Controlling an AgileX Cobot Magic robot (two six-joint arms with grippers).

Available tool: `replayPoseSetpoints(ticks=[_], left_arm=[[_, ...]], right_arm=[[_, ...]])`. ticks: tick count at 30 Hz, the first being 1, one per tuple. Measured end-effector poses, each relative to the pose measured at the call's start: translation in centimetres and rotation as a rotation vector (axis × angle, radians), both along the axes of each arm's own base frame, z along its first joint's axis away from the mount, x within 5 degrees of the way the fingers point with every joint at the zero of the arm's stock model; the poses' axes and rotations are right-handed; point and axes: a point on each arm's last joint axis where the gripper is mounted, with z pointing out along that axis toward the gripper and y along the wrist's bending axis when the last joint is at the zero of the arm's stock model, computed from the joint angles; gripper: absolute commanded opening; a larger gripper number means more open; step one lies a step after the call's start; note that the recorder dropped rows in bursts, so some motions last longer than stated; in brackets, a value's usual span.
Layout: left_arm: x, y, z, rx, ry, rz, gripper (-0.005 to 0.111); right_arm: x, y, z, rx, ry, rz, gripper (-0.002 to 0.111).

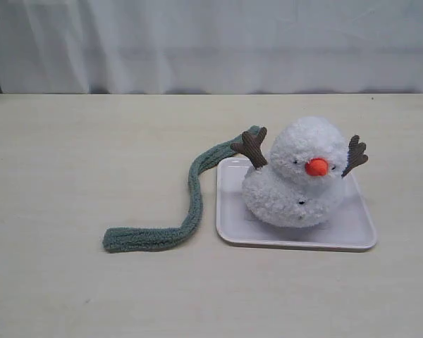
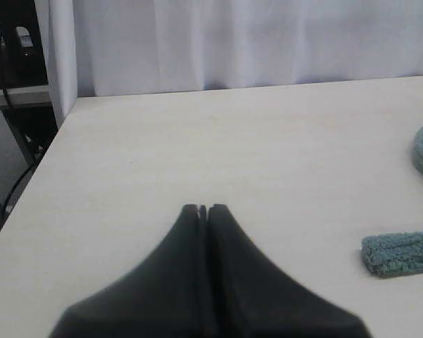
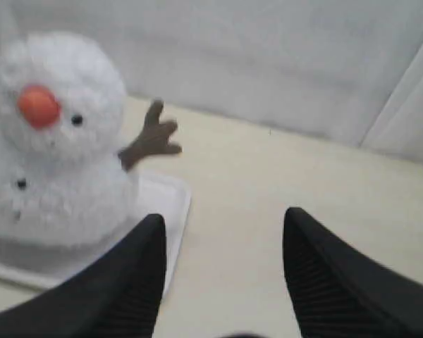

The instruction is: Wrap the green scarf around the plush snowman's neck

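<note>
We took the white tray [image 1: 352, 229] as our landmark. The snowman [image 1: 296, 176] sat upright on it, filling most of its middle, orange nose [image 1: 316, 167] facing the exterior camera and a brown twig arm raised on each side. Its neck [image 1: 282, 174] was bare, with nothing round it.

The scarf [image 1: 190, 204] lay on the desk [image 1: 70, 155], off the tray's left side as the exterior view showed it. One end sat by the tray's far left corner, partly hidden behind the snowman's twig arm; whether it touched the tray there we could not tell. From that corner the strip ran along the tray's left edge, near it, then bent away and ended flat on the desk, apart from the tray's near left corner.

The left pincer [image 2: 203, 208] had its two black tips pressed together and held nothing. It hung over bare desk, farther from the tray than the loose scarf [image 2: 402, 252] end.

The right pincer [image 3: 224, 215] stood wide apart and empty. It was beside the tray [image 3: 166, 193], on the side opposite the scarf, with the snowman [image 3: 56, 162] close before it.

A pale curtain [image 1: 211, 42] hung beyond the desk's far edge, behind the tray.
</note>
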Motion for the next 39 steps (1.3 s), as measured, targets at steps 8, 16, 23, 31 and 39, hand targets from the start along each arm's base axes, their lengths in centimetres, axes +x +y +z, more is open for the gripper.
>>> replayPoseSetpoints(ticks=[8, 16, 23, 31, 39], left_arm=[[0.0, 0.0, 0.0, 0.000, 0.000, 0.000, 0.000], [0.0, 0.0, 0.0, 0.000, 0.000, 0.000, 0.000], [0.0, 0.0, 0.0, 0.000, 0.000, 0.000, 0.000], [0.0, 0.0, 0.0, 0.000, 0.000, 0.000, 0.000], [0.0, 0.0, 0.0, 0.000, 0.000, 0.000, 0.000]], right_arm=[[-0.9, 1.0, 5.9, 0.353, -0.643, 0.166, 0.049], [-3.7, 3.4, 15.0, 0.320, -0.761, 0.479, 0.091], [-1.8, 4.2, 15.4, 0.209, -0.594, 0.518, 0.090], [3.0, 4.5, 15.7, 0.185, -0.320, 0.507, 0.034], [6.1, 6.7, 18.5, 0.007, -0.170, 0.785, 0.004]])
